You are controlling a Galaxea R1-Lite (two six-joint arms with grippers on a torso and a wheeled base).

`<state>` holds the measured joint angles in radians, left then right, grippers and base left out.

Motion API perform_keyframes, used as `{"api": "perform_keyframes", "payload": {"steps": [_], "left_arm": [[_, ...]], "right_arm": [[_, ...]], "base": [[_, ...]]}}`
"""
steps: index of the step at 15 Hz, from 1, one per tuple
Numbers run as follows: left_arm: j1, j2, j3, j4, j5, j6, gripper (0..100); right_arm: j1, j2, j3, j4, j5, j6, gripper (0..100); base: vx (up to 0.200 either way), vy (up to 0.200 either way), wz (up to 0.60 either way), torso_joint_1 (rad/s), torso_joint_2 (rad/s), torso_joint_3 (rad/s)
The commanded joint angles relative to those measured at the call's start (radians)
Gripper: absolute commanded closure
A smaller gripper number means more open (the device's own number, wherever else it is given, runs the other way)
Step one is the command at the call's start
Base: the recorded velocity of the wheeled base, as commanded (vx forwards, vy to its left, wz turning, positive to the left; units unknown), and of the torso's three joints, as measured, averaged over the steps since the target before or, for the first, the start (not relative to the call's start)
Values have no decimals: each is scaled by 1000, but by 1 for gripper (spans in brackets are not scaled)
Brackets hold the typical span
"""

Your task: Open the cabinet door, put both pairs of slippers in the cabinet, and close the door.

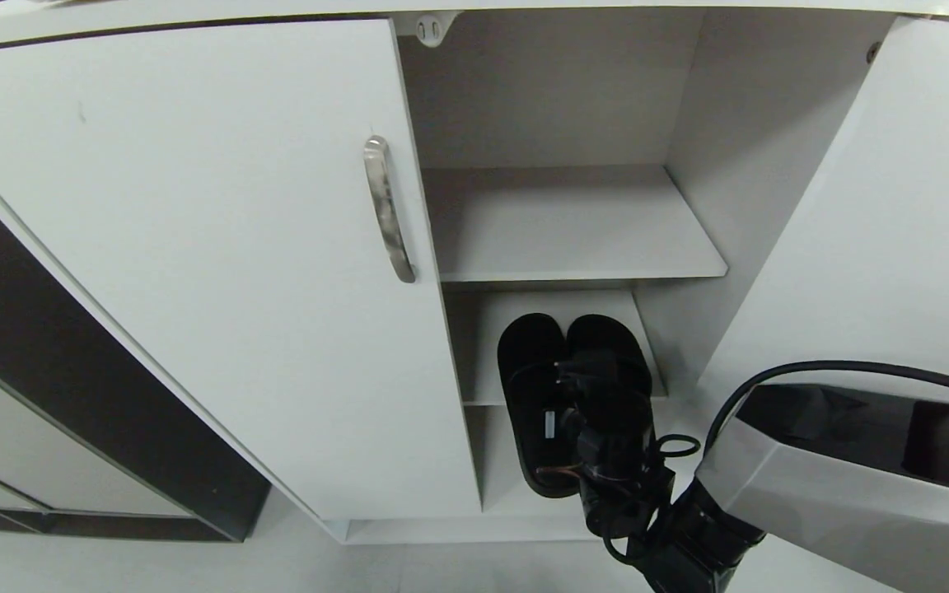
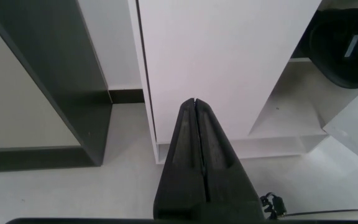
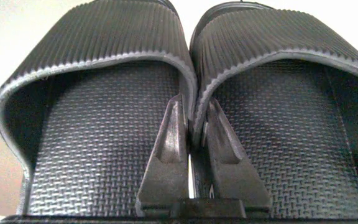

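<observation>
The right gripper (image 1: 586,387) reaches into the open half of the cabinet (image 1: 557,82) with the black slippers (image 1: 532,362) in its grasp. The right wrist view gives what the head view cannot: the gripper (image 3: 195,112) is nearly closed, one finger under each ribbed strap, pinching the two inner strap edges of the slippers (image 3: 104,155) together between them, soles side by side. From the head view the pair lies toes-inward, ahead of and partly beneath the gripper, over the lower shelf (image 1: 487,346) with the heels past its front edge; whether the soles rest on that shelf cannot be told. The upper shelf (image 1: 565,222) sits above and beyond the gripper, the open right door (image 1: 895,231) stands to its right, and the closed left door (image 1: 194,247) with its metal handle (image 1: 388,210) is to its left. The left wrist view adds the other arm: the left gripper (image 2: 194,109) has its fingers pressed fully together with nothing between them, low over the pale floor (image 2: 73,186) — the closed door (image 2: 229,56) is straight ahead of it, and a slipper heel (image 2: 344,43) shows off to one side.
</observation>
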<state>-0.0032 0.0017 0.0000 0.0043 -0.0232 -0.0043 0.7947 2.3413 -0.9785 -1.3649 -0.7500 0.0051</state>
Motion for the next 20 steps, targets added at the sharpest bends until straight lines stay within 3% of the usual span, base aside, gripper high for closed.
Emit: {"api": "perform_keyframes", "payload": {"steps": [1,8,20], "left_arm": [[0,1,0,0,0,0,100],[0,1,-2,0,0,0,100],[0,1,-2,0,0,0,100]], "right_arm": [[-20,27,-69,30,1,1,100],[-97,132,-384,191,55,6,100],[-153,213,-621,359,55,7,100]], "base": [[0,0,0,0,0,0],[0,0,0,0,0,0],[0,0,0,0,0,0]]}}
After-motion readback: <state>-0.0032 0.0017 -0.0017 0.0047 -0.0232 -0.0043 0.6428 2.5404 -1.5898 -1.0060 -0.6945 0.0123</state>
